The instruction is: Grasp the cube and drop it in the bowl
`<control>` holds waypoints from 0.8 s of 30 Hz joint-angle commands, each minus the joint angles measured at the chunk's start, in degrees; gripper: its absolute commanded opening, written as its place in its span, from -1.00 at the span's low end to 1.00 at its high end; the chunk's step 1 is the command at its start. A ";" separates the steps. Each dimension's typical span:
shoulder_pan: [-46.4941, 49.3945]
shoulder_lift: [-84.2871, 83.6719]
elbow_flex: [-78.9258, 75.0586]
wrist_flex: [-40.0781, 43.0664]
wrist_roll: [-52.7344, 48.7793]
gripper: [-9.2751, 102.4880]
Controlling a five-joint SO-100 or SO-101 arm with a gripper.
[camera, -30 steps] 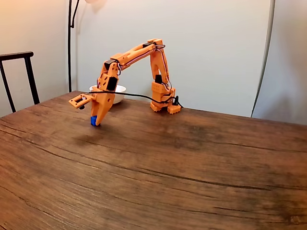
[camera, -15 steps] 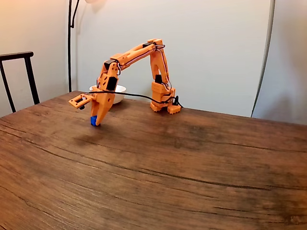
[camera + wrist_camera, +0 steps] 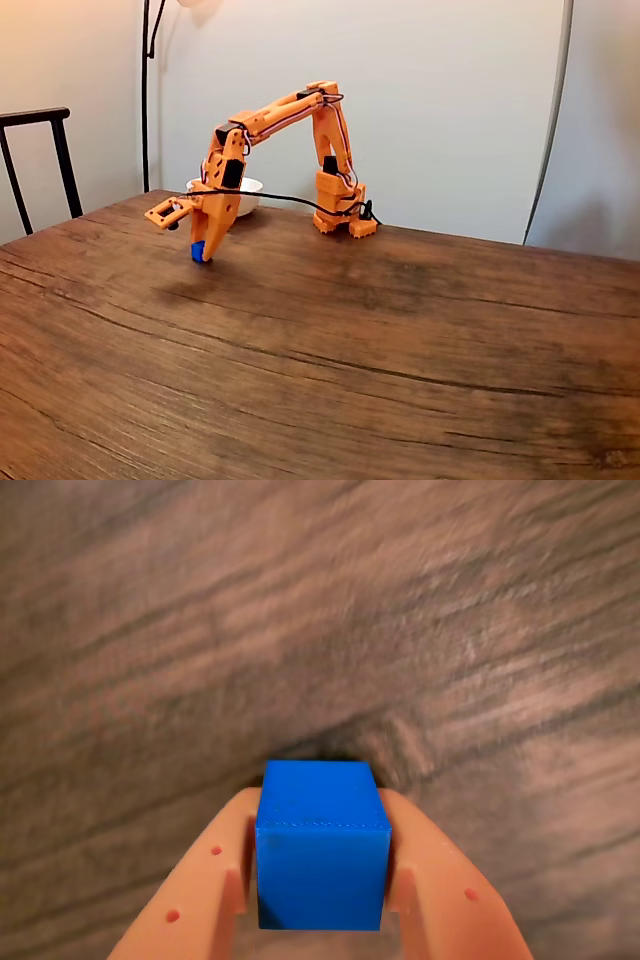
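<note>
Grasp done: fingers (image 3: 225,880) clamped on cube (image 3: 322,845), apparently still on bench (image 3: 400,340). Left: carry to bowl (image 3: 248,187) at 1 o'clock in fixed view, release.

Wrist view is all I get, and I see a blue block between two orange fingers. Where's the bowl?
Observer: The bowl sits on the table behind the arm in the fixed view, near the wall.
Operator: Is my block up in the air?
Observer: No, I think not. The hand holds the cube on the wood, with a faint shadow below.
Operator: Is anything else around?
Observer: A dark chair stands past the table's left edge.
</note>
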 commanded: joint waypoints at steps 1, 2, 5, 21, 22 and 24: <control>0.53 1.58 -8.17 6.94 2.37 -0.77; 0.62 1.58 -10.72 9.58 3.43 -0.77; 2.02 1.58 -17.93 16.96 5.80 -0.77; 10.72 15.38 -35.60 43.42 13.97 -0.77; 11.34 16.52 -35.60 44.56 14.33 -0.77; 11.95 18.46 -35.60 46.23 14.85 -0.77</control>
